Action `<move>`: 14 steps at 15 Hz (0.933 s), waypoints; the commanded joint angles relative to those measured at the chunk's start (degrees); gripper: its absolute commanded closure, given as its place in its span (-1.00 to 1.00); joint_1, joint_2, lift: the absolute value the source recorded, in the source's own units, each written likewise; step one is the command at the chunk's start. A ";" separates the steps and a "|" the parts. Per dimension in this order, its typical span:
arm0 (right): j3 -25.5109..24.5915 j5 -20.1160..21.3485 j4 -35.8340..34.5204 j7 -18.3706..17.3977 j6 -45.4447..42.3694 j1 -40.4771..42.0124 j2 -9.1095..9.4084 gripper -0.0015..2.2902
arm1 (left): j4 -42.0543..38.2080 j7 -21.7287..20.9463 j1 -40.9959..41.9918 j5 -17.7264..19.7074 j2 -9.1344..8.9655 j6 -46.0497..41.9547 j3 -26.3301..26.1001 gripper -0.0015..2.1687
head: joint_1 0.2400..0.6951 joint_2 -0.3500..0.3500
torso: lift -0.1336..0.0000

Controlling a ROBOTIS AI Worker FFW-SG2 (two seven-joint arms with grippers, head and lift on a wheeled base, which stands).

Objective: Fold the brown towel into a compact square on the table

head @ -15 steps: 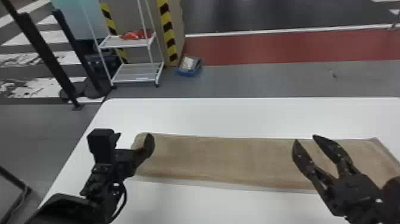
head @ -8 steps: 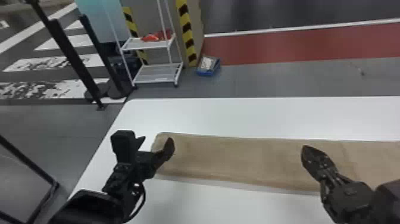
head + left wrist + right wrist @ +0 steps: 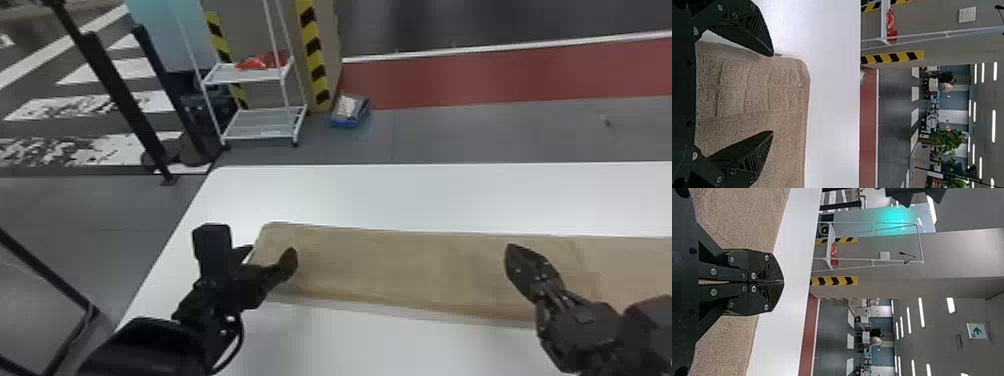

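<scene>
The brown towel (image 3: 400,265) lies on the white table as a long flat strip running toward the right edge of the head view. Over its left end is my left gripper (image 3: 270,257), open. In the left wrist view the left gripper (image 3: 773,94) has its fingers spread, one by the towel's edge and one over the ribbed towel (image 3: 785,125). My right gripper (image 3: 512,250) is above the towel's right part. Seen in the right wrist view, the right gripper (image 3: 783,282) is shut with its tips together, nothing between them, and the towel (image 3: 738,215) behind it.
The white table (image 3: 425,195) has bare surface behind the towel and in front of it. Beyond the table stand a white shelf cart (image 3: 250,75), a blue bin (image 3: 350,111) on the floor and black posts (image 3: 115,95).
The right gripper's fingers, spread apart a second ago, have come together. The head view has shifted, so the scene sits farther right. The left gripper has stayed open at the towel's left end.
</scene>
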 commanded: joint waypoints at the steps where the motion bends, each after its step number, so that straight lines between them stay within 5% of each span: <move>1: 0.00 -0.52 -0.95 0.09 -0.60 0.93 -0.21 0.44 | 0.51 0.04 -0.24 -0.25 0.00 1.06 -0.01 -0.80 | 1.00 0.69 | -0.87; 12: -0.35 -0.52 -2.62 0.09 -1.12 2.16 -0.56 0.44 | 1.04 0.30 -1.82 -2.09 -0.35 2.99 -0.10 -0.80 | 1.00 0.71 | -0.87; 14: -0.44 -0.52 -2.62 0.09 -1.48 2.25 -0.56 0.44 | 1.83 -0.05 -2.08 -2.27 -0.26 3.52 -0.10 -0.62 | 1.00 0.70 | -0.87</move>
